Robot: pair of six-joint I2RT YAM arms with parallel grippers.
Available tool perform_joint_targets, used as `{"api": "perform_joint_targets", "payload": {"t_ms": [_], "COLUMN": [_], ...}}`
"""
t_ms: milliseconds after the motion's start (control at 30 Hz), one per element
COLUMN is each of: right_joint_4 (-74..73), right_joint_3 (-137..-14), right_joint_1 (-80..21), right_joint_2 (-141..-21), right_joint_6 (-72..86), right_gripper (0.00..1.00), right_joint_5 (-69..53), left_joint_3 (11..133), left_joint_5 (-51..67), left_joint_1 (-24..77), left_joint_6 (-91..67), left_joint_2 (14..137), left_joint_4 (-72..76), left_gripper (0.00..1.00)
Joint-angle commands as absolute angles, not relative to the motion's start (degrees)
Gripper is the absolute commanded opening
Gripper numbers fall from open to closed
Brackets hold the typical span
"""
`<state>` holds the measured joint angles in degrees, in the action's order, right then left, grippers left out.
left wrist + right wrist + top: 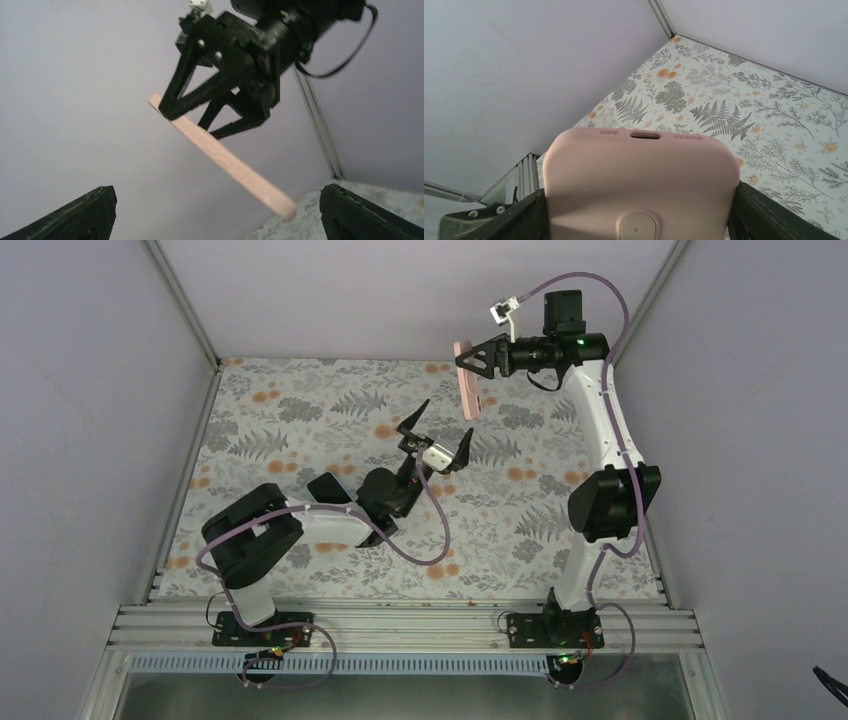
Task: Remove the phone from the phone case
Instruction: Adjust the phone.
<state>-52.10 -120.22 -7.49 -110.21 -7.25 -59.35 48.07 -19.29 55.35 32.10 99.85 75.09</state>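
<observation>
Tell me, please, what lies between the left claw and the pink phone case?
Nothing: only open air separates the left claw from the phone case, as the left wrist view shows.

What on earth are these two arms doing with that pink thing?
The right gripper is clamped on a pink phone case, holding it up in the air above the far side of the floral table. The left gripper hangs open just short of it, touching nothing. Whether the phone is inside, these views don't show.
</observation>
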Motion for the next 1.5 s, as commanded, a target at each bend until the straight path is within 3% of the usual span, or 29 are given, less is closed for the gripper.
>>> {"api": "perform_joint_targets", "payload": {"t_ms": [0, 333, 700, 933, 1467], "right_joint_4": [-46.7, -46.1, -46.3, -47.2, -48.7], "right_joint_3": [-120.5, -123.4, -123.3, -122.5, -123.8], "right_joint_1": [-7.7, -7.7, -8.0, -9.2, -10.4], "right_joint_2": [-108.0, -109.1, -108.9, -108.2, -108.9], "right_joint_6": [-4.5, -4.1, -4.6, -6.2, -9.2], "right_gripper": [0.50, 0.49, 0.48, 0.48, 0.48], "right_joint_5": [-60.1, -59.1, -59.9, -60.6, -59.4], "left_joint_3": [51.9, 60.8, 65.8, 67.3, 67.1], "left_joint_5": [-32.7, -52.1, -53.1, -50.5, -45.7], "left_joint_1": [59.9, 67.2, 66.9, 65.9, 63.7], "left_joint_6": [25.5, 18.7, 19.6, 18.5, 1.8], "left_joint_2": [102.4, 109.8, 114.8, 116.0, 103.7], "left_joint_4": [78.5, 77.1, 90.1, 89.4, 53.4], "left_gripper": [1.00, 1.00, 1.00, 1.00, 1.00]}}
